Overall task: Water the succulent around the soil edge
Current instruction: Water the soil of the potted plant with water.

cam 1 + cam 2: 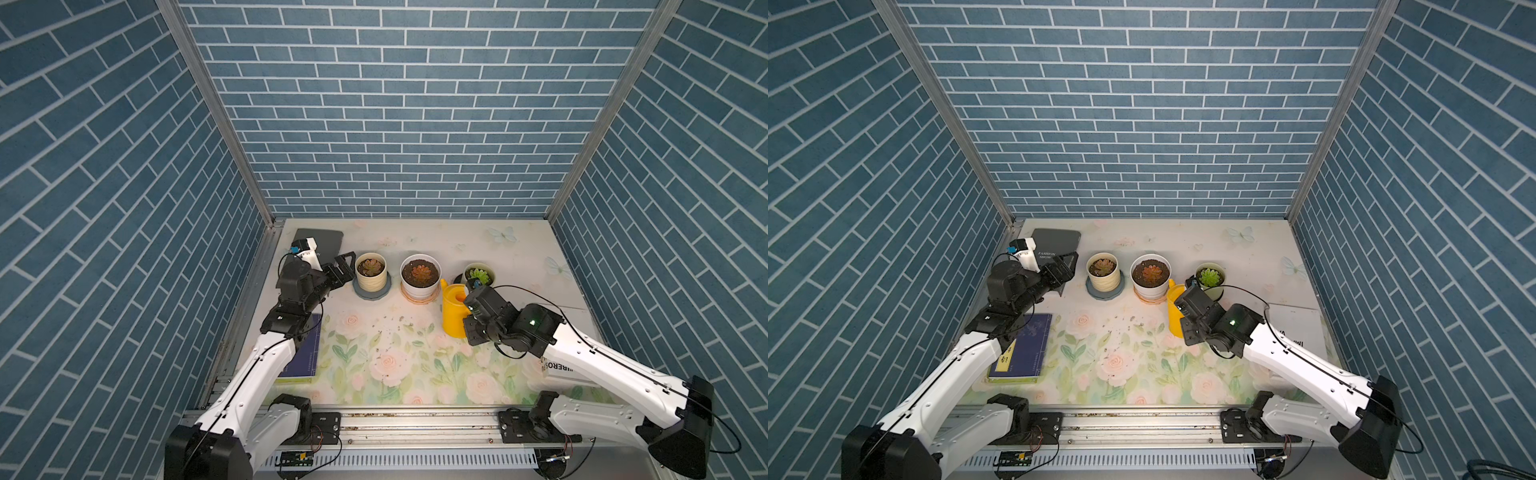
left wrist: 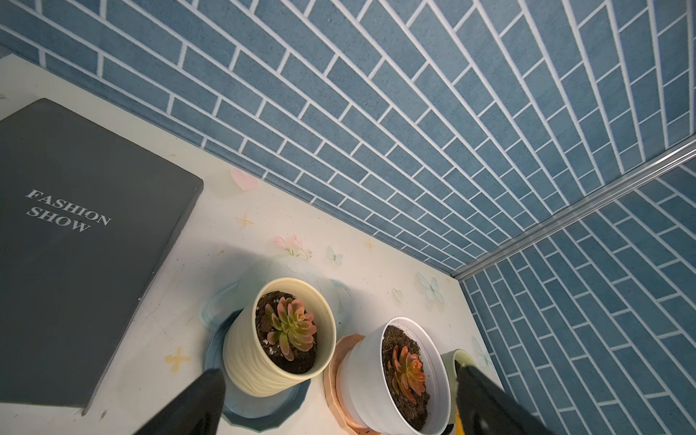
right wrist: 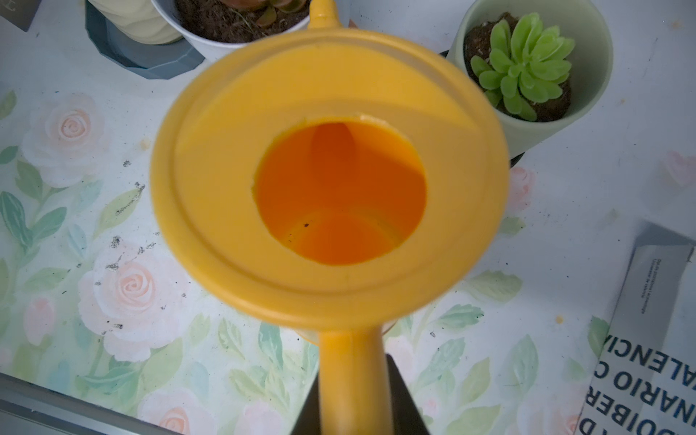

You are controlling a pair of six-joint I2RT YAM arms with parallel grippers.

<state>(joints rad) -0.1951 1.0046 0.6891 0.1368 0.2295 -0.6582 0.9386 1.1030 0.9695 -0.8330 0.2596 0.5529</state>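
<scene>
Clamping the yellow watering can (image 3: 226, 150) by its handle (image 3: 350, 361), the right gripper (image 3: 354, 406) holds it upright, likely to avoid spilling. The succulent (image 1: 370, 266), its soil edge (image 2: 263, 320) exposed, stands left of the white pot (image 1: 419, 286), beside the left gripper (image 1: 344, 269), whose jaws gape empty.

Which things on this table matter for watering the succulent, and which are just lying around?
Job: succulent in cream ribbed pot, soil edge, yellow watering can, right gripper.
Lying about: orange-red succulent, bright green succulent, grey Fashion Show book, blue book, white booklet.
</scene>
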